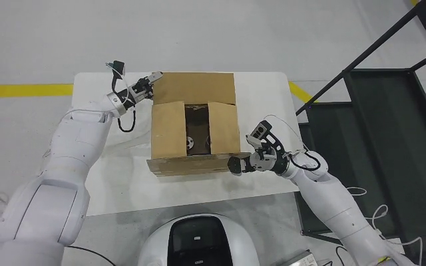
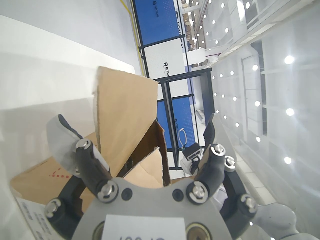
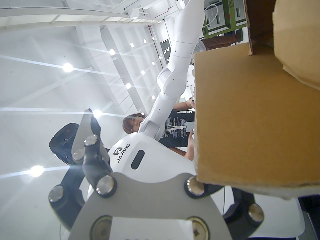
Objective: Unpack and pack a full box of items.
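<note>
The left gripper (image 1: 153,80) hung at the far left corner of the cardboard box (image 1: 160,171). Its fingers (image 2: 62,136) were spread wide, with the raised edge of the far flap (image 1: 196,87) standing between them; no pad could be seen touching the board. The right gripper (image 1: 237,163) sat at the right end of the near flap (image 1: 190,162), which was folded outward over the box's front. In the right wrist view one finger (image 3: 85,126) was swung well out and the other was hidden behind that flap, so the jaws read as apart rather than pinched on the card.

The box stood in the middle of the white table (image 1: 266,100). Its left side flap (image 1: 168,130) and right side flap (image 1: 224,126) lay partly folded over the opening. The dark gap between them showed two pale round items (image 1: 190,141), too small to name.

As for writing, the box's outer wall carried a red dashed mark (image 2: 58,173) and, near it, a white label (image 2: 32,211) with lines of small print too blurred to make out. A white sticker (image 2: 143,226) on the left gripper's mount bore dark characters cut off at the frame's edge.
</note>
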Available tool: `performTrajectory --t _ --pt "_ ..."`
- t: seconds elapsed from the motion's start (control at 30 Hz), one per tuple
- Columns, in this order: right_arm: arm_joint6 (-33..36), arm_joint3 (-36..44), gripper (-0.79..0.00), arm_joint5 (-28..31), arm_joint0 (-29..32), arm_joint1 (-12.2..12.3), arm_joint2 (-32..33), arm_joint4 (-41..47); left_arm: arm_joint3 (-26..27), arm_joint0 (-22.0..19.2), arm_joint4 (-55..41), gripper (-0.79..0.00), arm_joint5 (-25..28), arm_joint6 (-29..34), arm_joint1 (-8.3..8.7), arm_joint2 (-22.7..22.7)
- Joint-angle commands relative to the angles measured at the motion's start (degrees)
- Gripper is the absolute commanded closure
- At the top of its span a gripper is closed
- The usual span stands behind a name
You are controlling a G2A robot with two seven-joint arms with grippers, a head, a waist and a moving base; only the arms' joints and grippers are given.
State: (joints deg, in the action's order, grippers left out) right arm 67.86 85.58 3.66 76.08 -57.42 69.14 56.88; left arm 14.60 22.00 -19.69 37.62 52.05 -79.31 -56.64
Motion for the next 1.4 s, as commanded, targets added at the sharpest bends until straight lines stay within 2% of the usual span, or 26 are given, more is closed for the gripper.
performTrajectory --t 0.0,0.3,0.5,0.77,1.1,1.37 --pt "-0.44 -0.75 -0.785 0.82 -0.60 -0.18 0.10 0.17 -0.03 0.15 -2.48 -0.785 0.60 2.54 -0.01 -0.94" --pt "-4.60 -6.80 -0.785 4.83 -5.30 -1.12 0.09 -2.52 -0.27 0.48 -4.23 -0.785 8.04 6.56 1.04 -2.93" --pt "-6.97 -11.09 -0.785 6.95 -8.75 -1.55 -0.11 -7.09 5.05 2.07 -1.92 -0.785 9.15 5.47 2.17 -2.20" --pt "-3.15 -14.96 -0.785 8.93 -12.16 -1.86 0.53 -8.54 15.02 6.19 -2.26 -0.785 8.41 6.21 4.82 -0.40" --pt "2.94 -18.23 -0.785 14.79 -15.11 -1.99 0.77 -13.23 20.32 8.48 -3.90 -0.785 7.98 6.64 7.66 1.73" --pt "3.69 -19.51 -0.785 19.08 -16.90 -2.11 0.20 -19.06 24.45 8.82 -5.85 -0.785 8.43 6.19 9.20 3.53"
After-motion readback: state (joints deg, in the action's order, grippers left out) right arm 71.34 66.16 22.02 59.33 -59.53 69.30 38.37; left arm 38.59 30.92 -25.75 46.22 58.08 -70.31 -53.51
